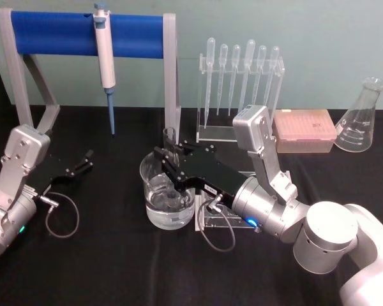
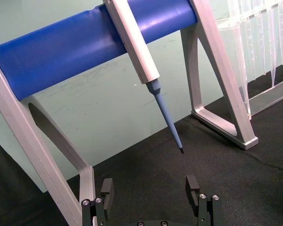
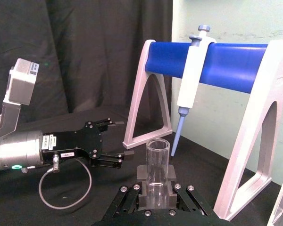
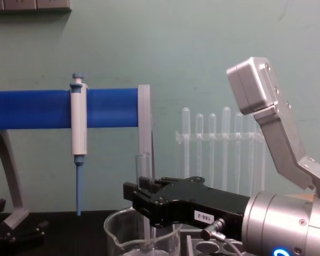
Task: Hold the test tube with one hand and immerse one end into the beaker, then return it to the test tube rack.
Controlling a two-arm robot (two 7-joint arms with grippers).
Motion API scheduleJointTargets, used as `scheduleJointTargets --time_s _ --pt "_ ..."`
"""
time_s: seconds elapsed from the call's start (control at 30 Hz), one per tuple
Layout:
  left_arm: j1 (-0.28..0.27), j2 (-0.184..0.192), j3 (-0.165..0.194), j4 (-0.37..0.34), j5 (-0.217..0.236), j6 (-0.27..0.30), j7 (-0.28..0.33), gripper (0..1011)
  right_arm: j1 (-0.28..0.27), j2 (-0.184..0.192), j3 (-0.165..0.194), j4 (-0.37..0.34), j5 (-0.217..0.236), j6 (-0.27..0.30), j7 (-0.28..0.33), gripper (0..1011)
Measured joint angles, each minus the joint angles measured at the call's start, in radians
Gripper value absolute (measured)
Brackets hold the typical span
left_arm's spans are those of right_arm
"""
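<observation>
The right gripper is reaching in from the lower right of the head view toward the middle, and its black jaws are clamping the test tube from both sides, a little below the open rim. The tube is standing upright with its rim poking up above the fingers, and its lower part is going down inside the beaker. The beaker is sitting on the black table slightly left of centre and is holding clear liquid. The tube's round end is appearing to dip into that liquid, but whether it is touching the glass bottom cannot be told. In the chest view the tube is rising at the gripper's front edge near bottom centre, with the beaker's spouted rim below it. The test tube rack is lying just right of the beaker, under the right wrist. The left gripper is resting toward the left edge, well apart from the beaker, its fingers spread wide with nothing between them, pointing toward the blue stand where a micropipette is hanging
</observation>
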Motion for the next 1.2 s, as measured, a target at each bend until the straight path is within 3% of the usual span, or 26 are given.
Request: scheduleJointTargets --time_s 1.2 --pt "0.0 0.0 0.0 0.0 0.0 0.0 0.0 1000 0.0 0.0 0.0 0.0 0.0 0.0 0.0 224"
